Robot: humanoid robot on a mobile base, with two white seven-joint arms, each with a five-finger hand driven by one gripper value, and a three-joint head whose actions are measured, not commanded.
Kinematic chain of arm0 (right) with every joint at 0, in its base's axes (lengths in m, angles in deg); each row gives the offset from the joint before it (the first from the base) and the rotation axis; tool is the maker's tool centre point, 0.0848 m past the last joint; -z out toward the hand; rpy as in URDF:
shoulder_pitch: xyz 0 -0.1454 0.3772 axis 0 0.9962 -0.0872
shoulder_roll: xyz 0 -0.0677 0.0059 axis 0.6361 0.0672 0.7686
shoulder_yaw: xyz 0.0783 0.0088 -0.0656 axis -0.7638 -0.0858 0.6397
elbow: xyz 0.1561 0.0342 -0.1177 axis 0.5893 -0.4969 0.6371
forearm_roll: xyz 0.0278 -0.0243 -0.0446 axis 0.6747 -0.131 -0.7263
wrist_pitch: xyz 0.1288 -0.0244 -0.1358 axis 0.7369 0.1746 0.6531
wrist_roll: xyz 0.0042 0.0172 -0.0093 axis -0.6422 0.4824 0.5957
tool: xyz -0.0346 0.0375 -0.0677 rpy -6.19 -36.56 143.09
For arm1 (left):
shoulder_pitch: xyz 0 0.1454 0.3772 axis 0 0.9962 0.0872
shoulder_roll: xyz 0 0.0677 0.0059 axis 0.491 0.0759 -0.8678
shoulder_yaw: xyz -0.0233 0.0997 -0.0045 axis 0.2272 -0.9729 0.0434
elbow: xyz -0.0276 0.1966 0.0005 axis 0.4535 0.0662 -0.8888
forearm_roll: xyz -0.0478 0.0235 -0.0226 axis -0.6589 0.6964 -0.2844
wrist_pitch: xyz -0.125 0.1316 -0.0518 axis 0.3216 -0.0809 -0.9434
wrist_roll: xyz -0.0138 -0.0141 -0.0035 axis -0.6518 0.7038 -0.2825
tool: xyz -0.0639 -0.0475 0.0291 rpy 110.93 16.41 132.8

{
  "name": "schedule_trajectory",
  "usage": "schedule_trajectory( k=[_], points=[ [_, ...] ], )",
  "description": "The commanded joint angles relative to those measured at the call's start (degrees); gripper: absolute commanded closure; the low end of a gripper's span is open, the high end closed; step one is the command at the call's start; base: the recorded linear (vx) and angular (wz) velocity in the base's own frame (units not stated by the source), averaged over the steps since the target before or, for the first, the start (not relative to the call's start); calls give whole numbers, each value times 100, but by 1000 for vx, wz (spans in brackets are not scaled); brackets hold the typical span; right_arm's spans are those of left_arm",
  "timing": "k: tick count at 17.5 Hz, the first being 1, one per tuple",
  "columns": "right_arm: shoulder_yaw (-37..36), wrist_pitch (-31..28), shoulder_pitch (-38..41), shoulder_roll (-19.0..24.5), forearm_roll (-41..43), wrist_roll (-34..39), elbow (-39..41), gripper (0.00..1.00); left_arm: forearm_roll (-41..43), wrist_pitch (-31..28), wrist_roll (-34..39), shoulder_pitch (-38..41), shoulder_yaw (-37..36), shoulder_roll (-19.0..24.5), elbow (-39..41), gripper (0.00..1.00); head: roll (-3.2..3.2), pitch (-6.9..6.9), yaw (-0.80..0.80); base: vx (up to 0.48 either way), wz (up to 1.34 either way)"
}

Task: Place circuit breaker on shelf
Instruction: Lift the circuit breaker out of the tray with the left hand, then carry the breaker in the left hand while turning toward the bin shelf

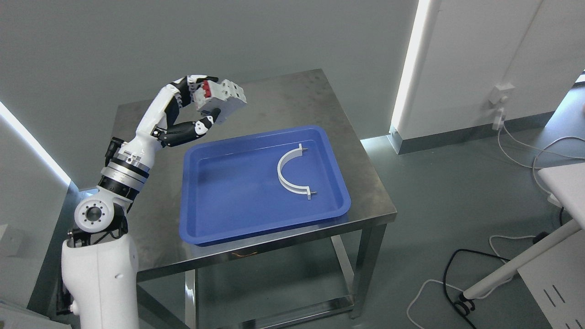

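My left hand (201,103) is raised above the back left part of the steel table (292,96), with its fingers and thumb curled around a white circuit breaker (222,101) that has red switches on top. The breaker hangs in the air, just beyond the far left corner of the blue tray (210,230). My left arm comes up from the lower left of the picture. No shelf shows in this view. My right arm does not show.
A white curved clamp (289,172) lies in the blue tray. Cables (457,274) trail across the floor at the right, near a white stand leg (512,269). A white wall panel with a socket (500,93) stands at the right back.
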Motion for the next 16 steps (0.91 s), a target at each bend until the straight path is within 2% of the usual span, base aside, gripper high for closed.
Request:
schedule_trajectory(
  k=[1, 4, 7, 9, 13, 16],
  points=[
    [0, 287, 88, -100, 4, 4, -1, 0, -630, 321, 699, 1336, 501, -301, 980, 92, 0, 0, 0, 9, -15],
    [0, 287, 88, -100, 4, 4, -1, 0, -647, 375, 646, 1996, 598, -301, 1623, 92, 0, 0, 0, 10, -29],
    [0, 287, 88, -100, 4, 4, 8, 0, -735, 787, -133, 2524, 729, -301, 1783, 93, 0, 0, 0, 15, -20],
    [0, 287, 88, -100, -5, 4, -1, 0, -770, 859, -364, 2578, 1089, -301, 1827, 94, 0, 0, 0, 11, 11],
    [0, 287, 88, -100, 4, 4, -1, 0, -1025, 859, -382, 2578, 1573, -301, 1836, 96, 0, 0, 0, -65, -23],
    [0, 287, 88, -100, -5, 4, -1, 0, -1034, 885, -426, 2648, 1662, -301, 1836, 96, 0, 0, 0, -193, -45]
  ],
)
